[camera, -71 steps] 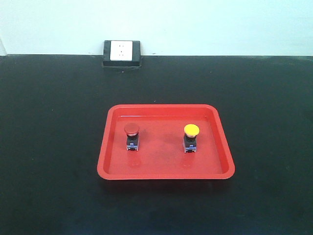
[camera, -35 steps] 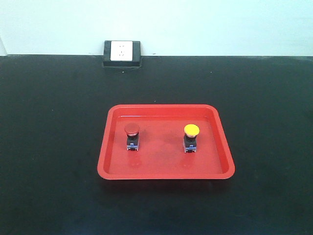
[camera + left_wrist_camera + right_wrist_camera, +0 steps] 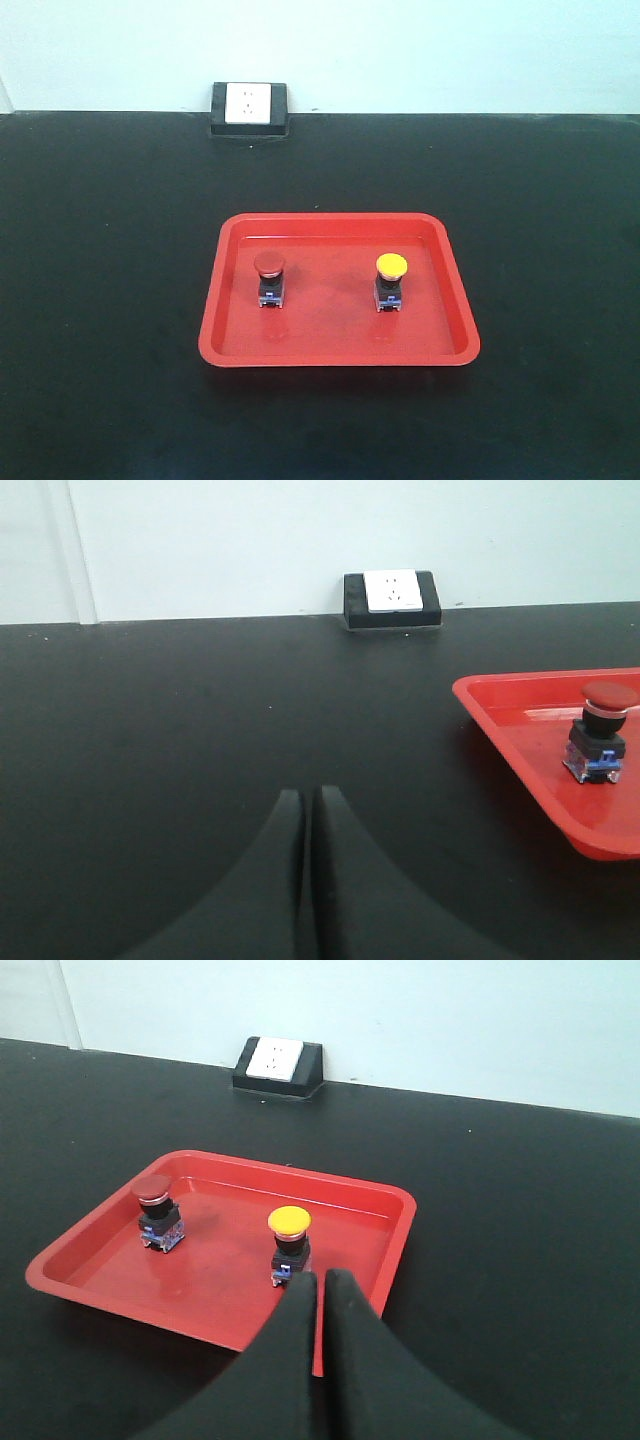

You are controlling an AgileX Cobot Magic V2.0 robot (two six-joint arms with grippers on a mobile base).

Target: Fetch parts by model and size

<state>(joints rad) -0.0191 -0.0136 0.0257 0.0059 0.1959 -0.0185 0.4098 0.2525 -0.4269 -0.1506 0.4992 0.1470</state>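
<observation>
Two push-button parts stand upright in a red tray (image 3: pixel 340 352): a red-capped one (image 3: pixel 269 277) on the left and a yellow-capped one (image 3: pixel 391 281) on the right, each on a black body with a blue base. My left gripper (image 3: pixel 308 798) is shut and empty over the black table, well left of the tray (image 3: pixel 530 770) and the red-capped part (image 3: pixel 599 744). My right gripper (image 3: pixel 321 1280) is shut and empty, its tips high above the table and well back from the yellow-capped part (image 3: pixel 289 1243); the red-capped part (image 3: pixel 156 1212) stands farther left. Neither gripper shows in the front view.
A black-framed white wall socket (image 3: pixel 249 107) sits at the back edge of the black table (image 3: pixel 100 300), against the pale wall. It also shows in both wrist views, socket (image 3: pixel 391 597) and socket (image 3: pixel 279 1063).
</observation>
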